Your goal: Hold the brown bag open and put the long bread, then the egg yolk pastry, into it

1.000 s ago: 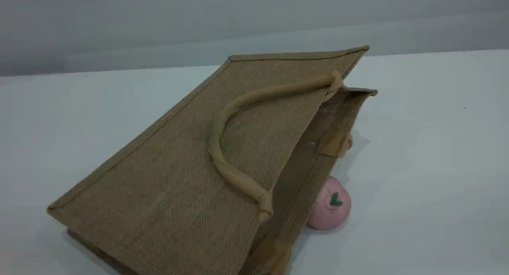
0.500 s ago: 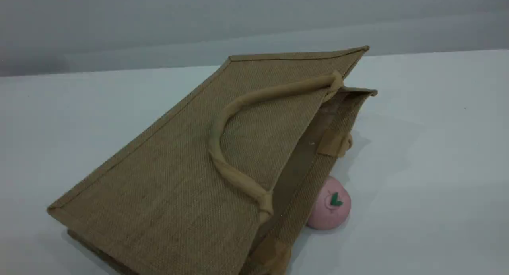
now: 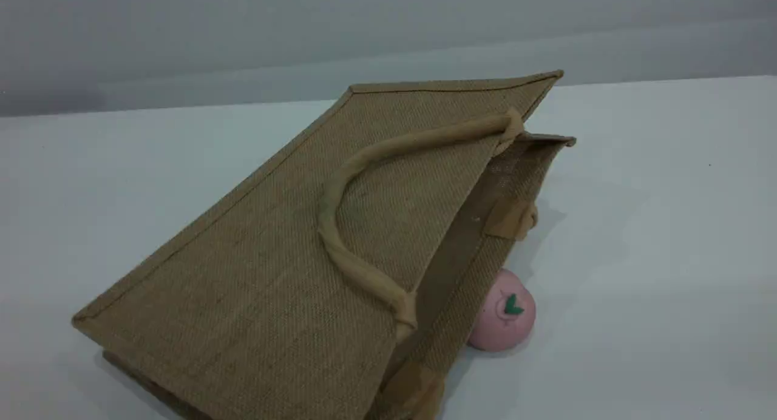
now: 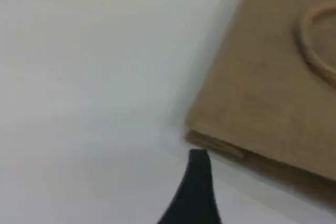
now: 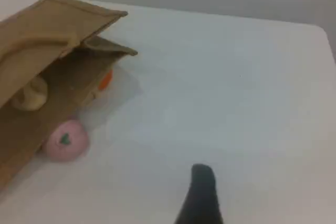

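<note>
The brown bag (image 3: 243, 274) lies on its side on the white table, its mouth facing right and gaping slightly. One beige handle (image 3: 340, 238) rests looped on its upper face. In the left wrist view a bag corner (image 4: 273, 77) sits just beyond my left gripper's dark fingertip (image 4: 199, 163), with nothing held. The right wrist view shows the bag (image 5: 42, 40) at far left and my right gripper's fingertip (image 5: 202, 177) over bare table, well apart from it and holding nothing. An orange bit (image 5: 105, 80) peeks out behind the bag's mouth; I cannot tell what it is. The long bread is hidden.
The pink egg yolk pastry with a green leaf mark (image 3: 507, 314) sits against the bag's lower edge by the mouth, also seen as a pink ball (image 5: 65, 140) in the right wrist view. The table's far edge (image 3: 668, 79) meets a grey wall. No arm shows in the scene view.
</note>
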Robot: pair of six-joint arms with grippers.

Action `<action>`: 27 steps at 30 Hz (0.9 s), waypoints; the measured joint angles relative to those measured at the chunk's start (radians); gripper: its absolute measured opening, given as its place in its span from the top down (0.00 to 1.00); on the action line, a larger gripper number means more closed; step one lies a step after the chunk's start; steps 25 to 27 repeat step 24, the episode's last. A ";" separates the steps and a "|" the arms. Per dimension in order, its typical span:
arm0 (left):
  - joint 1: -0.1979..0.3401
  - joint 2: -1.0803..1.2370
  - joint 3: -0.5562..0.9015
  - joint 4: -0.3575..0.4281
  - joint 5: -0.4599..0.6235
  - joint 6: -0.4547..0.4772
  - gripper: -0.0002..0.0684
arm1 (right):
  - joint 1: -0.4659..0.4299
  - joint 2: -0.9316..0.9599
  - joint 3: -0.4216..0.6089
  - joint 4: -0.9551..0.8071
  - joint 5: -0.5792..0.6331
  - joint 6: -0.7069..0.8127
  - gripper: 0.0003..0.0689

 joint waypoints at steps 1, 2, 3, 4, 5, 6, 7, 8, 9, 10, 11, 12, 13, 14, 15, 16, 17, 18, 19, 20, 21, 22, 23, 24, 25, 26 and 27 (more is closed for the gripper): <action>0.022 -0.013 0.000 0.000 0.000 0.000 0.14 | 0.000 0.000 0.000 0.000 0.000 0.000 0.25; 0.041 -0.025 0.000 0.000 0.000 0.000 0.14 | 0.000 0.000 0.000 0.000 0.000 0.000 0.25; 0.051 -0.032 0.000 0.000 0.000 0.000 0.14 | 0.000 0.000 0.000 0.000 0.000 0.000 0.25; 0.052 -0.032 0.000 0.000 0.000 0.000 0.14 | 0.000 0.000 0.000 0.000 0.000 0.000 0.25; 0.052 -0.031 0.000 0.000 0.000 0.000 0.14 | 0.000 0.000 0.000 0.000 0.000 0.000 0.25; 0.052 -0.031 0.000 0.000 0.000 0.000 0.14 | 0.000 0.000 0.000 0.000 0.000 0.000 0.25; 0.051 -0.031 0.000 0.000 0.000 -0.001 0.14 | 0.000 0.000 0.000 0.000 0.000 0.000 0.25; 0.051 -0.031 0.000 0.000 0.000 -0.003 0.14 | 0.000 0.000 0.000 0.000 0.000 0.000 0.25; 0.051 -0.030 0.000 0.000 0.000 -0.003 0.14 | 0.000 0.000 0.000 0.000 0.000 0.000 0.25; 0.051 -0.030 0.000 0.000 0.000 -0.003 0.14 | 0.000 0.000 0.000 0.000 0.000 0.000 0.25; 0.051 -0.030 0.000 0.000 -0.001 -0.002 0.14 | 0.000 0.000 0.000 0.000 0.000 0.000 0.25; 0.051 -0.030 0.000 0.000 -0.001 -0.001 0.14 | 0.000 0.000 0.000 0.000 0.000 0.000 0.25; 0.051 -0.030 0.000 0.000 -0.001 -0.001 0.14 | 0.000 0.000 0.000 0.000 -0.001 0.000 0.25; 0.051 -0.030 0.000 0.000 -0.001 -0.001 0.14 | 0.000 0.000 0.000 0.000 -0.001 0.000 0.25; 0.051 -0.030 0.000 0.000 -0.001 -0.001 0.14 | 0.000 0.000 0.000 0.000 -0.001 0.000 0.25; 0.051 -0.030 0.000 0.000 -0.001 -0.001 0.14 | 0.000 0.000 0.000 0.000 -0.001 0.000 0.25; 0.051 -0.030 0.000 0.000 -0.001 -0.001 0.14 | 0.000 0.000 0.000 0.000 -0.001 0.000 0.25; 0.051 -0.030 0.001 0.000 -0.001 -0.001 0.14 | 0.000 0.000 0.000 0.000 -0.001 0.000 0.25; 0.051 -0.030 0.001 0.000 -0.001 -0.001 0.14 | 0.000 0.000 0.000 0.000 -0.001 0.000 0.25; 0.051 -0.030 0.001 0.000 -0.001 -0.001 0.14 | 0.000 0.000 0.000 0.000 -0.001 0.000 0.25; 0.051 -0.030 0.001 0.000 -0.001 -0.001 0.14 | 0.000 0.000 0.000 0.000 -0.001 0.000 0.25; 0.051 -0.030 0.001 0.000 -0.001 -0.001 0.14 | 0.000 0.000 0.000 0.000 -0.001 0.000 0.25; 0.051 -0.030 0.001 0.000 -0.001 -0.001 0.14 | 0.000 0.000 0.000 0.000 -0.001 0.000 0.25; 0.051 -0.030 0.001 0.000 -0.001 -0.001 0.14 | 0.000 0.000 0.000 0.000 -0.001 0.000 0.25; 0.051 -0.030 0.001 0.000 -0.001 -0.001 0.14 | 0.000 0.000 0.000 0.000 -0.001 0.000 0.25; 0.051 -0.030 0.001 0.000 -0.001 -0.001 0.14 | 0.000 0.000 0.000 0.000 -0.001 0.000 0.25; 0.051 -0.030 0.001 0.000 -0.001 -0.001 0.14 | 0.000 0.000 0.000 0.000 -0.001 0.000 0.25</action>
